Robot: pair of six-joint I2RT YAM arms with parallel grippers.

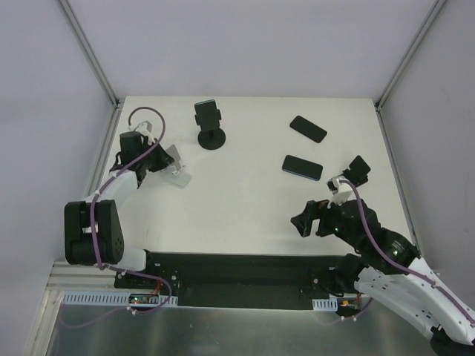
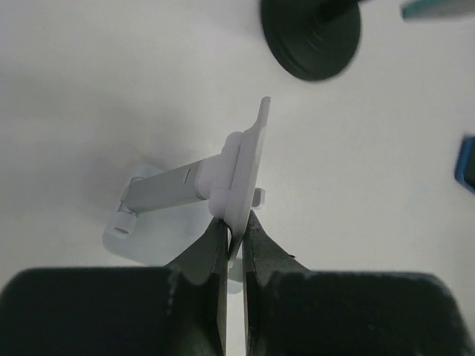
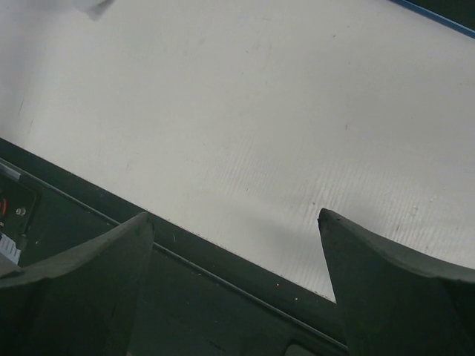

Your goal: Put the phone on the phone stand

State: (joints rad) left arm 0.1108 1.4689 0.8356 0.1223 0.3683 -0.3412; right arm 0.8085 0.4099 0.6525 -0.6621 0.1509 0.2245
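1. On the desk (image 1: 245,215), right side, the nearer phone (image 1: 302,167) is lying flat.
2. Left gripper (image 2: 237,222) is clamping the white stand (image 2: 178,182); right gripper (image 3: 234,219) is hanging apart, empty.
3. Likely stiff, thin and slick, the phone is inviting a long-edge pinch.

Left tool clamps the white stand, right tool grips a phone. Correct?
Not quite. The right tool is open and holds nothing, as the right wrist view shows. The left tool does clamp the white stand.
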